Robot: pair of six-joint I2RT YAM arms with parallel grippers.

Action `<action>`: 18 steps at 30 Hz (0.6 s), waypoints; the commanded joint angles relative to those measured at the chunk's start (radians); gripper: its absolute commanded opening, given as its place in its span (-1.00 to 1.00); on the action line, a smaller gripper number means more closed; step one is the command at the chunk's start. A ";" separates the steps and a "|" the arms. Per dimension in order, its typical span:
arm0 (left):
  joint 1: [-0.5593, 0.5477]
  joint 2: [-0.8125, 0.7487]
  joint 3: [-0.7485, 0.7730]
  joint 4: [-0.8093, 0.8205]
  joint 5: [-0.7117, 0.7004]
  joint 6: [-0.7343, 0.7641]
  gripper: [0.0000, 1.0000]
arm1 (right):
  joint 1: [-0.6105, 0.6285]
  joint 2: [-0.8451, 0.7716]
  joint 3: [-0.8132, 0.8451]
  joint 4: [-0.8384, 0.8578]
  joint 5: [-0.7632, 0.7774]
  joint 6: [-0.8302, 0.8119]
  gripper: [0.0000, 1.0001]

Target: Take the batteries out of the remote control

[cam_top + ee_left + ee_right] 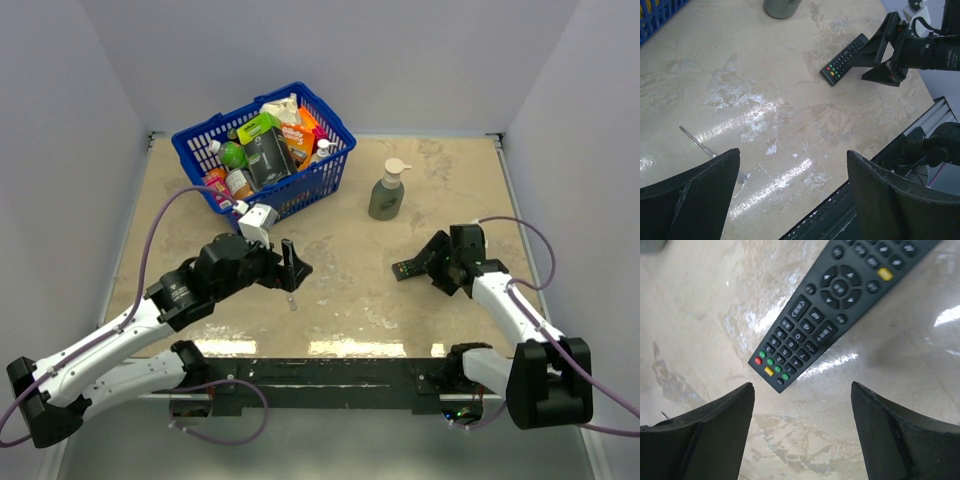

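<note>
Near edge: black rail (330, 375) with both arm bases bolted on. The bench (350, 310) is beige marbled stone with scuffs and bright glare streaks near the rail.

Left claw (291, 266) hangs over the left-centre of the bench, released, fingers wide apart and holding nothing. A thin silver stick (696, 141) lies flat on the bench just below it. It's too small to tell what it is.

Remote (404, 268) lies flat on the bench right of centre, button side up, so the underside is hidden. Coloured-button end points toward the left arm, other end runs under the right claw.

Right claw (801, 385) is low over the remote, released, fingers spread wider than the remote and not clamped on it. Can't tell if a finger touches it.

Further back, a grey-green pump bottle (386, 192) stands upright, well apart from the remote. Blue basket (310, 180) sits at back left, packed with groceries.

Room: plain pale grey walls (330, 50) on three sides, tight against the bench edges.
</note>
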 commanded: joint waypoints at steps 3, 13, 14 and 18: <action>0.001 -0.004 -0.003 0.053 -0.002 0.009 0.82 | 0.001 -0.033 0.097 -0.107 0.227 0.315 0.61; 0.003 -0.080 0.016 -0.036 -0.077 0.059 0.83 | 0.004 0.271 0.366 -0.329 0.351 0.498 0.65; 0.001 -0.090 0.017 -0.042 -0.079 0.061 0.83 | 0.004 0.278 0.372 -0.336 0.365 0.512 0.66; 0.003 -0.107 0.033 -0.092 -0.091 0.068 0.83 | 0.004 0.338 0.406 -0.374 0.411 0.555 0.68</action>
